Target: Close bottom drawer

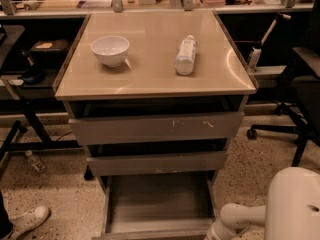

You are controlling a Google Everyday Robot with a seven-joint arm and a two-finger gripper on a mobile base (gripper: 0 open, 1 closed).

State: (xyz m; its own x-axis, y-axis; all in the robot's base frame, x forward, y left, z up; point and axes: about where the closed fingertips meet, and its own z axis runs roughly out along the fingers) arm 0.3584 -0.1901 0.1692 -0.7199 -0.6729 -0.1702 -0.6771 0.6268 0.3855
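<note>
The bottom drawer point(157, 199) of the tan-topped cabinet point(150, 79) is pulled far out. Its grey wood-grain box is open to view and looks empty. Its front runs along the bottom edge of the view, mostly cut off. Above it are the plain middle drawer front point(157, 162) and the wide top drawer front point(157, 128) with pale scratch marks; both stand slightly out. My white arm point(235, 218) reaches in from the bottom right, beside the open drawer's front right corner. My gripper is below the bottom edge, out of view.
A white bowl point(110, 49) and a bottle lying on its side point(185, 55) rest on the cabinet top. A black office chair point(300, 84) stands at the right. A desk frame point(25, 114), a small bottle on the floor point(36, 161) and a shoe point(27, 219) are at the left.
</note>
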